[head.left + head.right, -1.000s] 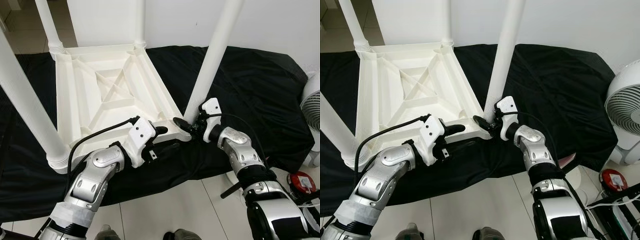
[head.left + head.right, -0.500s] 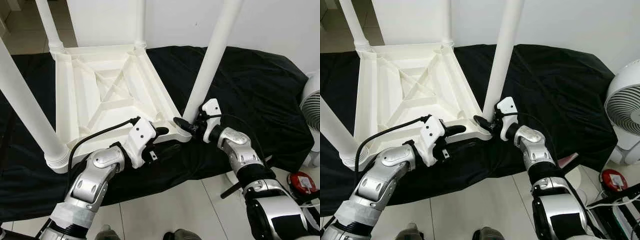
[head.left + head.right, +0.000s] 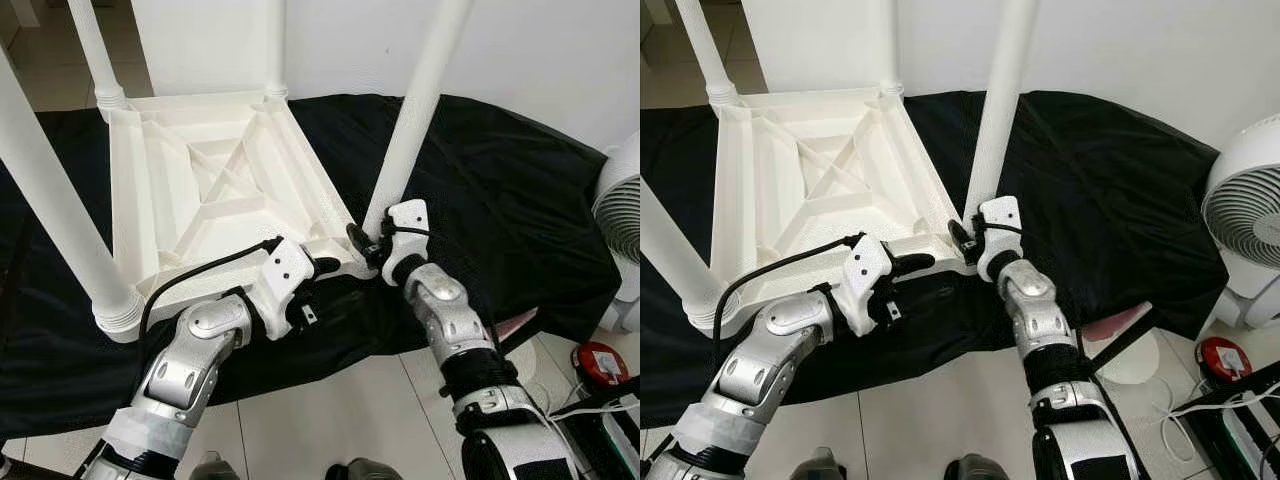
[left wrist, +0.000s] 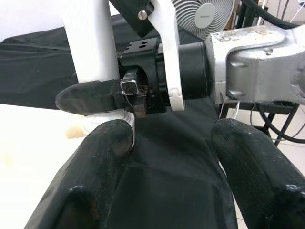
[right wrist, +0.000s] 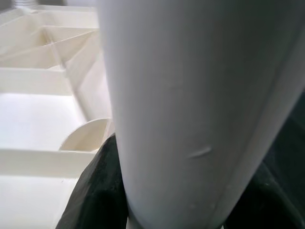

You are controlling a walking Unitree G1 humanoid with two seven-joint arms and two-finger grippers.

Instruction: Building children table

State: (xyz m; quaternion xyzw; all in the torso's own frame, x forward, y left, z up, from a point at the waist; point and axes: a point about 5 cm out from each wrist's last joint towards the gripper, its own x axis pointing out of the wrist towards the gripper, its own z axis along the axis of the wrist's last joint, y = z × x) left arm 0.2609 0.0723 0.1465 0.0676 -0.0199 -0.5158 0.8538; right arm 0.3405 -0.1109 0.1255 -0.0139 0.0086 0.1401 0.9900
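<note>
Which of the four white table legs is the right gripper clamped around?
The near-right white plastic leg, gripped at its base by the right gripper at the upturned white tabletop's corner. The other three legs stand ungripped.

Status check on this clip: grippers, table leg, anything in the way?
Right gripper clamped on near-right leg at its base. Left gripper open at tabletop edge. Fan off to right, not obstructing.
</note>
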